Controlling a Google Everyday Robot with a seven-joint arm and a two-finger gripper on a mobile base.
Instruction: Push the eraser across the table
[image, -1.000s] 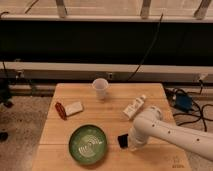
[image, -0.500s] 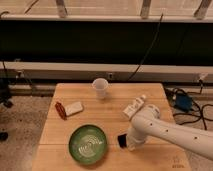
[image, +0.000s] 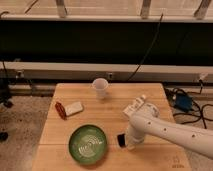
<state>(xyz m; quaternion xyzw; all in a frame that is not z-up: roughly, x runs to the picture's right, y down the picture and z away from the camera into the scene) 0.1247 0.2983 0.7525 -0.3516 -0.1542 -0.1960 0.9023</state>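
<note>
The eraser (image: 121, 140) is a small black block lying on the table (image: 100, 120), near the front edge and just right of the green plate. My gripper (image: 130, 143) is at the end of the white arm (image: 165, 131) that reaches in from the right. It points down at the table, right beside the eraser's right side. The arm's wrist hides the gripper's lower part and the contact with the eraser.
A green patterned plate (image: 88, 144) sits left of the eraser. A white cup (image: 100, 88) stands at the table's back. A white block (image: 75, 108) and a red object (image: 60, 110) lie at the left. A white bottle (image: 138, 104) lies behind the arm.
The arm's upper part has swung a little to the left, over the bottle. The eraser has moved slightly to the left.
</note>
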